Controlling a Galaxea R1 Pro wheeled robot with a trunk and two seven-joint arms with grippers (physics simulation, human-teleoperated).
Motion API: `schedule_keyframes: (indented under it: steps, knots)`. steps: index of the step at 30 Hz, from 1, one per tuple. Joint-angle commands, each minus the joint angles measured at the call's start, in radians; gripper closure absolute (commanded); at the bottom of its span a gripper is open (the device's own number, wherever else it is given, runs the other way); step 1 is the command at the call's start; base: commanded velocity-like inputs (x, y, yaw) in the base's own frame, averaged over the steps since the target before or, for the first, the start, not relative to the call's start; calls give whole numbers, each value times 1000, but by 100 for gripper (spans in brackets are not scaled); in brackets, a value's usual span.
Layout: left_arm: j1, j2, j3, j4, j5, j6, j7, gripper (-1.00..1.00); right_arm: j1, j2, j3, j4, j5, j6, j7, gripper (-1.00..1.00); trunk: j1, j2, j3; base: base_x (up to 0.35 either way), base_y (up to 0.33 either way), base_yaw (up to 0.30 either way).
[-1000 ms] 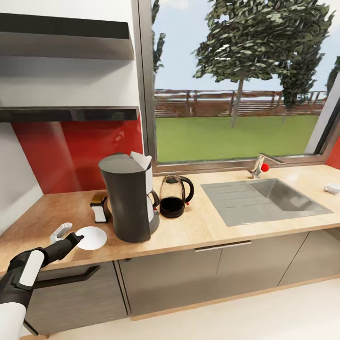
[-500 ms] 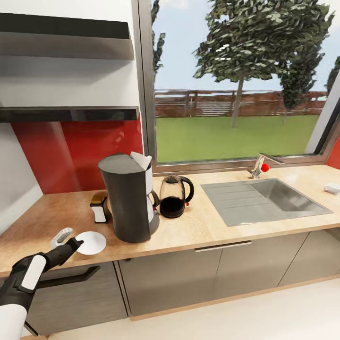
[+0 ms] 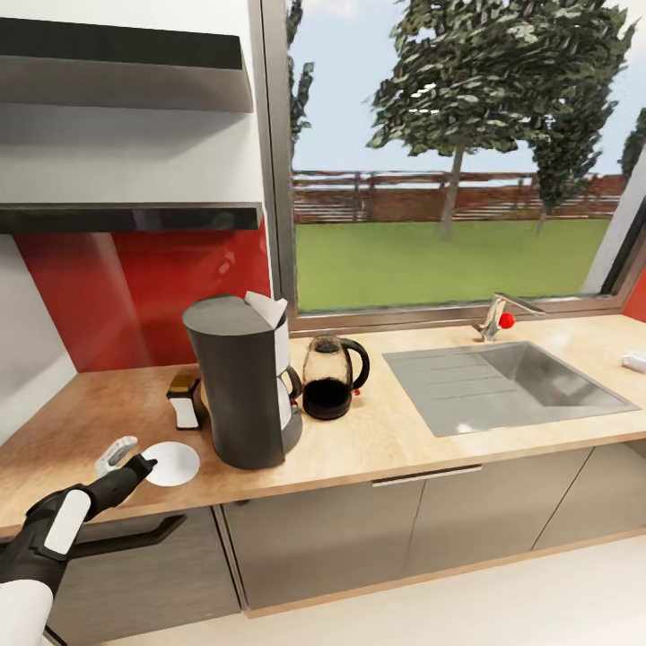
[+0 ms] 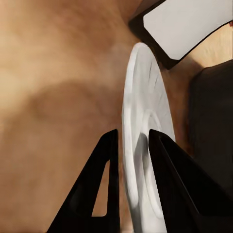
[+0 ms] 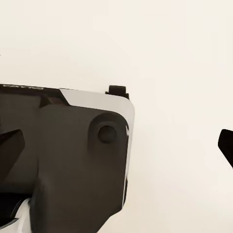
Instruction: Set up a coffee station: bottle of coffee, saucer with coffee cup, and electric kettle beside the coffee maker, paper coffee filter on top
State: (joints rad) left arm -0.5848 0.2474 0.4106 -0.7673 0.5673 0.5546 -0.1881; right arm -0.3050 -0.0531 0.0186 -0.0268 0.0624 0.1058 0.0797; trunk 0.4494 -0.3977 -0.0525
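Note:
The dark grey coffee maker (image 3: 240, 395) stands on the wood-grain kitchen countertop (image 3: 395, 435) with a white paper coffee filter (image 3: 267, 310) at its top. Behind it on its left is the bottle of coffee (image 3: 185, 400); on its right is the black electric kettle (image 3: 330, 377). The white saucer (image 3: 175, 464) lies front-left of the maker. My left gripper (image 3: 142, 467) is shut on its rim; the saucer (image 4: 145, 141) sits edge-on between the black fingers (image 4: 104, 189). The small white coffee cup (image 3: 117, 452) lies just left of that gripper. The right gripper (image 5: 116, 145) is open over my own body, fingertips far apart.
A steel sink (image 3: 502, 381) with a tap (image 3: 493, 316) is set in the counter at the right, and a small white object (image 3: 634, 361) lies at the far right. Two black kitchen shelf boards (image 3: 135, 215) hang above the red backsplash. Grey cabinet fronts (image 3: 377, 529) are below.
The head view has shifted slightly. My left gripper has drawn back a little toward the counter's front edge, and the saucer has slid with it.

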Motion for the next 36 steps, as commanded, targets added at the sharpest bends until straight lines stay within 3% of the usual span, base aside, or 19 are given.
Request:
schedule_keyframes:
  steps: [1, 32, 33, 36]
  knots:
    - [-1, 0, 4, 6, 2, 6, -2, 100, 0, 0, 1, -2, 7, 6, 4, -100, 1, -2, -2, 6, 0, 0]
    - [-1, -2, 5, 16, 2, 5, 1, 100, 0, 1, 1, -1, 7, 6, 5, -100, 1, -2, -2, 58, 0, 0]
    - [-1, -2, 5, 16, 2, 5, 1, -100, 0, 1, 1, -1, 7, 6, 5, -100, 1, -2, -2, 0, 0, 0]
    - [-1, -1, 4, 15, 2, 5, 1, -100, 0, 1, 1, -1, 7, 6, 5, -100, 1, -2, -2, 0, 0, 0]
